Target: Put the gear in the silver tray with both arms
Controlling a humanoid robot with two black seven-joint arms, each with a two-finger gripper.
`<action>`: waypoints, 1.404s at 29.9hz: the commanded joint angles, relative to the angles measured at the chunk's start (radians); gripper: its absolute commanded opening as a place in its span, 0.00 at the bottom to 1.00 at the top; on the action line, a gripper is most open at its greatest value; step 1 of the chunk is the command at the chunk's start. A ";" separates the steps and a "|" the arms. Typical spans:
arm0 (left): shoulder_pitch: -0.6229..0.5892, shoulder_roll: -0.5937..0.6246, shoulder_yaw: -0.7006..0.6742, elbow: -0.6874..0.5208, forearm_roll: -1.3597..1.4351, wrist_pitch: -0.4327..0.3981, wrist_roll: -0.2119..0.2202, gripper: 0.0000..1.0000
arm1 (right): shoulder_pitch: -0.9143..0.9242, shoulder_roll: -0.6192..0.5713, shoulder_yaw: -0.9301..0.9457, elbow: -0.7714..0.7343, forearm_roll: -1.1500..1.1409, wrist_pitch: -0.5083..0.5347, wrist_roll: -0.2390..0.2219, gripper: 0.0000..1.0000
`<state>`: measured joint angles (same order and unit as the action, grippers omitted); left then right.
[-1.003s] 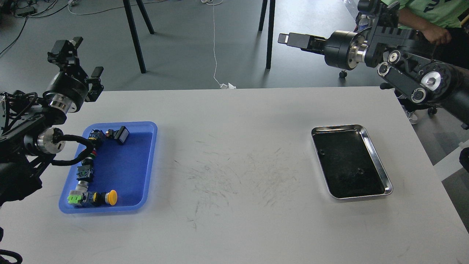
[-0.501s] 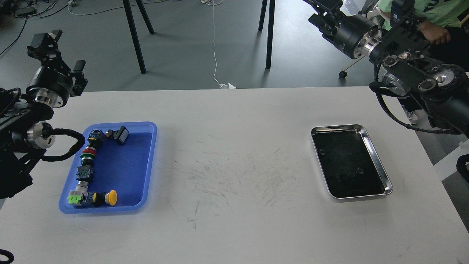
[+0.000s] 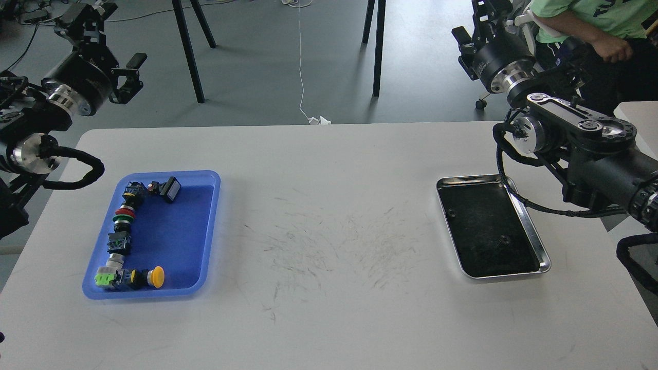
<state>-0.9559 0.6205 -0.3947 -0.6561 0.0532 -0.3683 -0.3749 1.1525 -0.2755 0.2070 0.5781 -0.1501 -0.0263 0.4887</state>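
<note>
The silver tray (image 3: 530, 227) lies on the right of the white table (image 3: 329, 318), its dark inner surface bare. Several small parts lie in a blue tray (image 3: 208, 231) at the left: a yellow-capped button (image 3: 156, 276), a green piece (image 3: 104, 278), a red and green stack (image 3: 123, 215) and black blocks (image 3: 169, 188). No toothed gear can be made out. My left gripper (image 3: 109, 45) is open and empty, raised beyond the table's far left corner. My right gripper (image 3: 480, 20) is raised at the top right, partly cut by the frame edge; its forearm (image 3: 581, 149) hangs over the tray's far right corner.
A person in a green shirt (image 3: 591, 15) sits behind the right arm. Black stand legs (image 3: 187, 51) (image 3: 378, 46) and a white cable (image 3: 302, 77) are on the floor beyond the table. A looped black cable (image 3: 77, 169) hangs from the left arm near the blue tray.
The left gripper rose and moved away from the blue tray. The right gripper swung from pointing left to upward at the far right, and its forearm came down near the silver tray.
</note>
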 commanded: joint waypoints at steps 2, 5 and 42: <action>0.003 -0.013 0.005 0.007 0.005 0.014 -0.030 0.99 | -0.005 0.012 0.023 0.002 0.042 0.000 0.000 0.95; 0.008 -0.015 -0.001 0.009 0.002 0.023 -0.032 0.99 | -0.011 0.033 0.028 -0.007 0.111 0.000 0.000 0.95; 0.005 -0.087 0.010 0.112 0.000 0.042 -0.021 0.99 | -0.096 0.076 0.170 0.094 0.202 0.016 -0.139 0.99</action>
<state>-0.9494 0.5368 -0.3850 -0.5461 0.0536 -0.3266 -0.3958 1.0560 -0.2037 0.3790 0.6664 0.0580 -0.0022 0.3419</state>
